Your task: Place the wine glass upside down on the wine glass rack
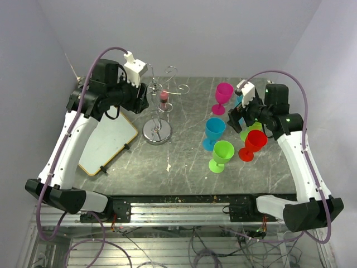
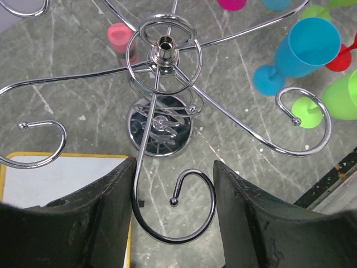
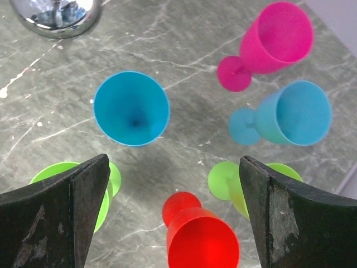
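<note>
The silver wine glass rack (image 1: 158, 114) stands on its disc base, left of centre. A small pink-red container stands behind it and shows in the left wrist view (image 2: 119, 37). My left gripper (image 1: 143, 98) is shut across one scroll-ended arm (image 2: 192, 223), with both fingers against the curl. Several coloured wine glasses stand upright at the right: red (image 1: 254, 143), green (image 1: 222, 154), blue (image 1: 215, 132) and pink (image 1: 224, 95). My right gripper (image 3: 173, 162) hangs open above them, holding nothing. The red glass (image 3: 203, 240) lies under the gap.
A white board with a yellow edge (image 1: 109, 142) lies left of the rack, under the left arm. A paler blue glass (image 3: 293, 114) and a second green one (image 3: 226, 181) stand close round the right gripper. The table's front edge carries the arm rail.
</note>
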Action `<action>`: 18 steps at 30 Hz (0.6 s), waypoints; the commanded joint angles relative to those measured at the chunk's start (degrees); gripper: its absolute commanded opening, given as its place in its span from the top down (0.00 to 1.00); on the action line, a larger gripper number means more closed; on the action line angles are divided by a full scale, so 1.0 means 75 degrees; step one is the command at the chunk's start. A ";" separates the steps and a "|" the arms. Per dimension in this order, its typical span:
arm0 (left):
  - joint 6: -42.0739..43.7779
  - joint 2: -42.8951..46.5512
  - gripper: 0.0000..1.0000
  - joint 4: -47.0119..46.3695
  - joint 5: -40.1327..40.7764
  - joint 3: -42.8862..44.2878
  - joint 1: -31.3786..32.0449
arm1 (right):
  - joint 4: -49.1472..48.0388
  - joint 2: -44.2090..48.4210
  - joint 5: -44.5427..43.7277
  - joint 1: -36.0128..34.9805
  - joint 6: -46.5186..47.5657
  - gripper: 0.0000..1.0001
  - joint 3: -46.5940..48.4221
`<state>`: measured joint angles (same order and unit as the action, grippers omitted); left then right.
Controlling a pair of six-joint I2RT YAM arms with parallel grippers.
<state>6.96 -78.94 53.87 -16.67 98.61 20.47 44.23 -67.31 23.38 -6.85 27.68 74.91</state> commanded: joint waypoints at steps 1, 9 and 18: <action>-0.0406 0.0491 0.75 -0.0057 -0.0983 -0.0124 -0.0053 | -0.0058 -0.0311 0.0162 -0.0272 -0.0036 0.00 -0.0173; -0.0371 0.0493 0.65 -0.0154 -0.0781 -0.0366 -0.0127 | -0.1000 -0.1008 -0.0592 -0.0822 -0.0357 0.08 -0.0372; -0.0197 0.0310 0.59 -0.0311 -0.0595 -0.0241 -0.0128 | -0.1216 -0.1768 -0.0817 -0.1150 -0.0423 0.23 -0.0354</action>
<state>3.95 -76.16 53.45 -20.60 95.92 19.64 36.86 -79.31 18.85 -14.52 25.21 72.47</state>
